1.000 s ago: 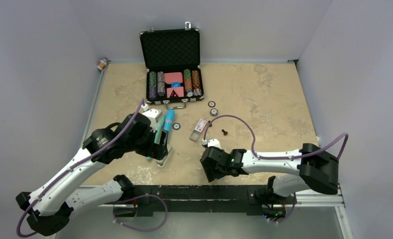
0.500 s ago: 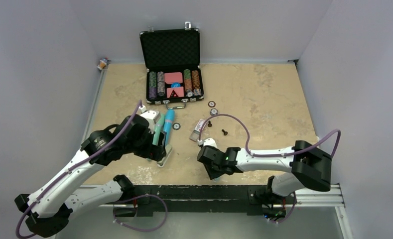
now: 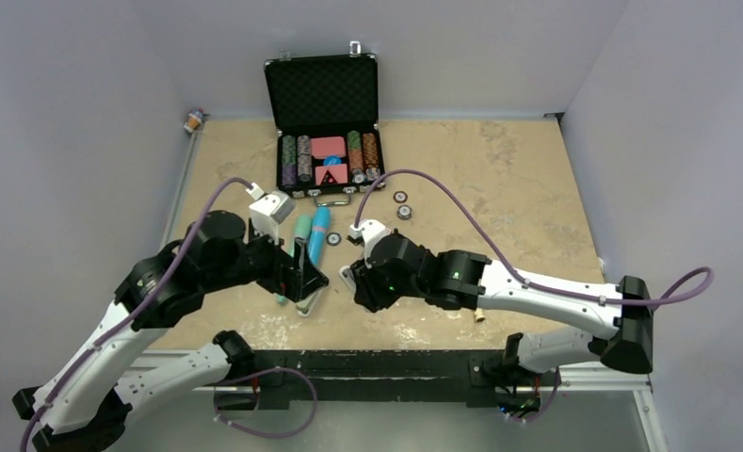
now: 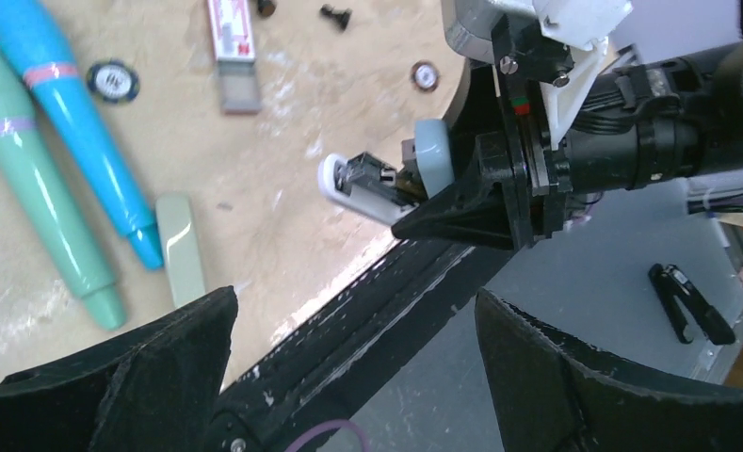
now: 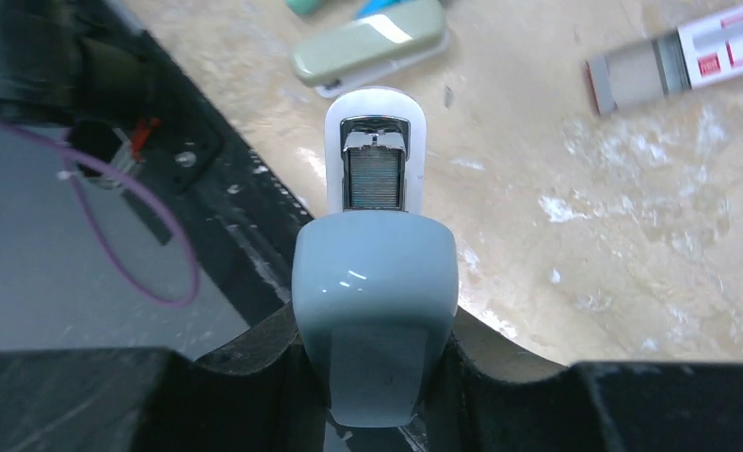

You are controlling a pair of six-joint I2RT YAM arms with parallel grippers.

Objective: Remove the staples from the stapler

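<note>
My right gripper [image 5: 375, 344] is shut on the pale blue lid of the stapler [image 5: 375, 282], held off the table. The stapler is hinged open, and its white base points away with a silver strip of staples [image 5: 375, 179] showing in the channel. In the left wrist view the same stapler [image 4: 372, 184] pokes out of the right gripper's black fingers [image 4: 452, 212] above the table's near edge. My left gripper [image 4: 353, 325] is open and holds nothing. From above, it [image 3: 301, 276] sits just left of the right gripper [image 3: 356, 282].
A second, sage-green stapler [image 4: 181, 247] lies near the front edge, next to a teal marker [image 4: 38, 179] and a blue marker [image 4: 75, 132]. A small red-and-white box [image 5: 678, 56] lies further in. An open poker-chip case [image 3: 328, 141] stands at the back with loose chips [image 3: 401, 198] nearby.
The right arm has swung left and toward the left gripper, with its jaws closed in on the stapler. The left arm has drawn back and turned, and its jaws opened slightly wider.
</note>
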